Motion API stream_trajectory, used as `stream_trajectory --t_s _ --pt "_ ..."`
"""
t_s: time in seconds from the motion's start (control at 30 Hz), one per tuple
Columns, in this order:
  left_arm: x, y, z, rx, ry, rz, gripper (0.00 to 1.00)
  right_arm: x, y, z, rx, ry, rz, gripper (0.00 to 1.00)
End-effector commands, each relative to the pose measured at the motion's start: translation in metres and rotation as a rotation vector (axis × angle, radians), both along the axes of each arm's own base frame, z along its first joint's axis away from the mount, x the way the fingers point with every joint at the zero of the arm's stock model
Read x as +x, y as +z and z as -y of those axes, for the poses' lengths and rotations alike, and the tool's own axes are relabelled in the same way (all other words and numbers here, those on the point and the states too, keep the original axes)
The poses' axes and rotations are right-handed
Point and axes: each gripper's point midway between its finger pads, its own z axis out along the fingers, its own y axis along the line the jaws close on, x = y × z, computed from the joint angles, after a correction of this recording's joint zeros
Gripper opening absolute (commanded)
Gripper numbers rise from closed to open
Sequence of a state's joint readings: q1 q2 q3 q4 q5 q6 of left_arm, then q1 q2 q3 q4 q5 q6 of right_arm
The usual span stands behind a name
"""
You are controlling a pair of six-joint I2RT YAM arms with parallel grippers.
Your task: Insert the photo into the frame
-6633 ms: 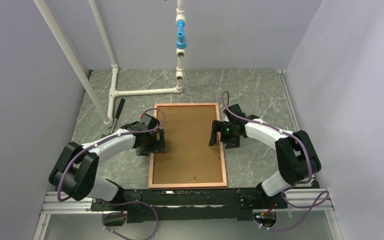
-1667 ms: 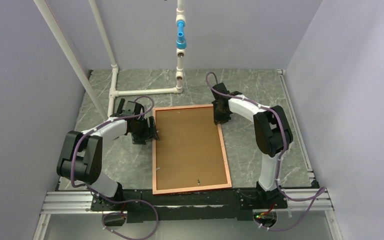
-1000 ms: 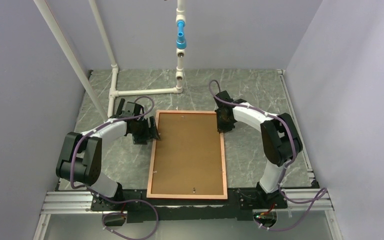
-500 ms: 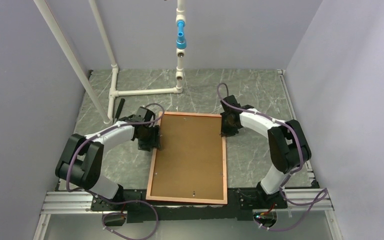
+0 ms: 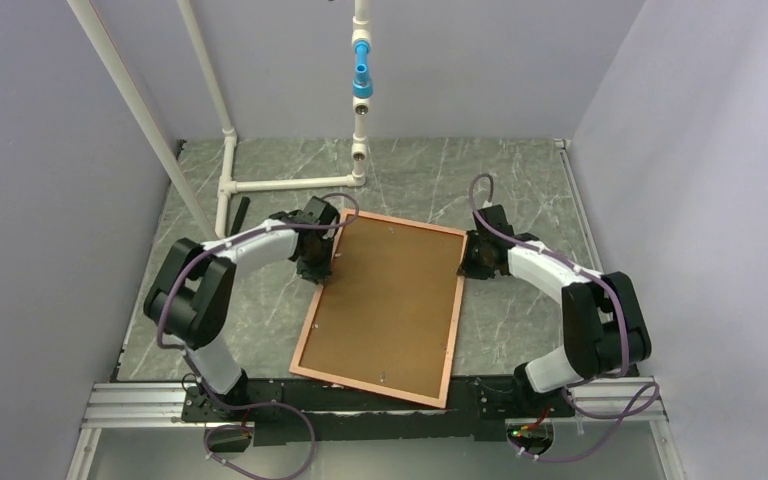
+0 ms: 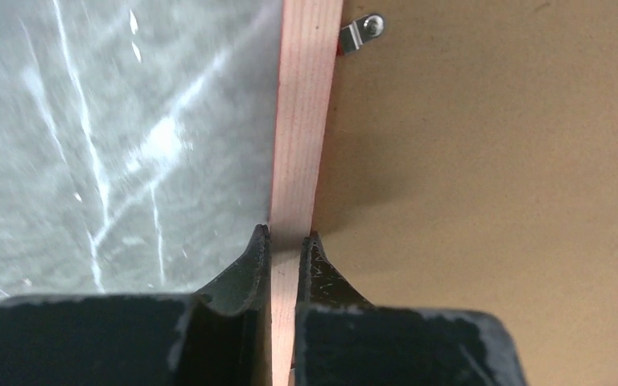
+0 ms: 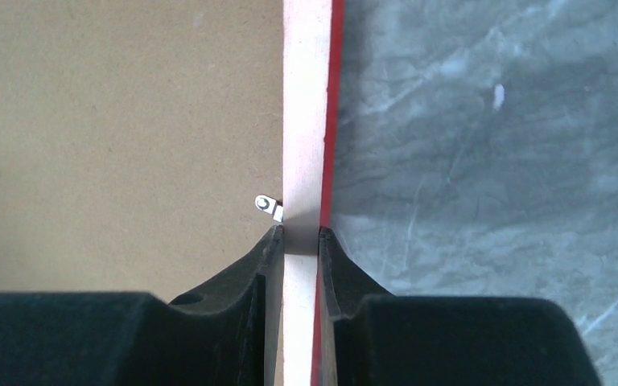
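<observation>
From my station I see both arms bent in toward the middle of the table point(image 5: 520, 190), each one meeting a long side of the frame point(image 5: 310, 318) near its far end.

The left arm rises from its base, folds at the elbow on the left side and sends its white forearm to the right and away from me. The left gripper point(image 5: 322, 268) sits on the left border of the frame, a little below the far left corner. In the left wrist view, its two black fingers point(image 6: 249, 261) press the pale wood border point(image 6: 302, 121) from both sides, so this gripper point(image 6: 288, 241) is clamped on the frame.

The right arm has its elbow low on the right and its forearm goes to the left and away from me. The right gripper point(image 5: 472, 262) meets the right border just below the far right corner. In the right wrist view, it point(image 7: 299, 237) pinches the border point(image 7: 304, 104) in the same way, with a red strip showing along the outer edge. A small metal clip point(image 7: 269, 205) sits beside the inner finger.

The frame has its wood side up, with the brown backing board point(image 5: 385, 300) inside it. It is skewed on the table: the far end is turned to the right, and the near end reaches the arms' mounting rail point(image 5: 290, 400).
</observation>
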State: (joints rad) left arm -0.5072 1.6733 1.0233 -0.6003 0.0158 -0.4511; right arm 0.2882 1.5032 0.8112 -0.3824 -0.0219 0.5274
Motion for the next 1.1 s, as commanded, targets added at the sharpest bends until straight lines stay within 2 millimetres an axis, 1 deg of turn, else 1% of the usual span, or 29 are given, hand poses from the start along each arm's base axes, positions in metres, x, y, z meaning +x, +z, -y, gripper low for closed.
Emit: stream_trajectory --t_s 0.0,0.07,0.13,0.17,0.37,0.43,0.47,0.5,0.53,0.6,0.67,0.73,0.83,0.93,1.0,1.07 --pt "0.046 0.019 0.015 0.036 -0.047 0.114 0.00 -0.044 0.000 -0.012 0.097 0.014 -0.086 0.01" --pt "0.060 0.023 0.025 0.037 -0.072 0.126 0.00 -0.054 -0.002 -0.014 0.126 0.011 -0.092 0.02" --pt "0.071 0.021 0.033 0.052 -0.095 0.129 0.00 -0.065 -0.003 -0.016 0.156 0.006 -0.099 0.03" --pt "0.079 0.025 0.039 0.056 -0.109 0.142 0.00 -0.070 -0.003 -0.017 0.172 0.006 -0.097 0.04" --pt "0.099 0.027 0.061 0.115 -0.166 0.169 0.01 -0.100 -0.007 -0.025 0.255 0.024 -0.118 0.09" --pt "0.101 0.028 0.062 0.140 -0.163 0.170 0.05 -0.108 -0.008 -0.026 0.263 0.039 -0.121 0.14" --pt "0.100 0.027 0.059 0.158 -0.155 0.165 0.09 -0.110 -0.006 -0.025 0.262 0.043 -0.116 0.20" --pt "0.099 0.028 0.056 0.170 -0.146 0.169 0.16 -0.110 -0.004 -0.023 0.255 0.046 -0.107 0.27" --pt "0.098 0.030 0.052 0.183 -0.135 0.175 0.26 -0.110 -0.001 -0.022 0.246 0.048 -0.095 0.32" --pt "0.094 0.036 0.042 0.204 -0.109 0.196 0.54 -0.104 0.009 -0.020 0.233 0.058 -0.058 0.44" --pt "0.087 0.046 0.032 0.214 -0.078 0.219 0.76 -0.093 0.024 -0.021 0.222 0.077 -0.011 0.55" --pt "0.077 0.059 0.023 0.207 -0.049 0.245 0.87 -0.081 0.039 -0.022 0.209 0.098 0.031 0.65" --pt "0.059 0.085 0.011 0.162 -0.010 0.295 0.92 -0.060 0.057 -0.022 0.172 0.131 0.085 0.78" --pt "0.035 0.101 0.000 0.109 0.037 0.313 0.94 -0.040 0.070 -0.022 0.137 0.150 0.121 0.88" --pt "0.014 0.102 -0.007 0.068 0.060 0.299 0.95 -0.025 0.077 -0.022 0.110 0.155 0.140 0.93" --pt "-0.005 0.101 -0.009 0.017 0.075 0.279 0.95 -0.008 0.085 -0.022 0.086 0.154 0.161 0.97"
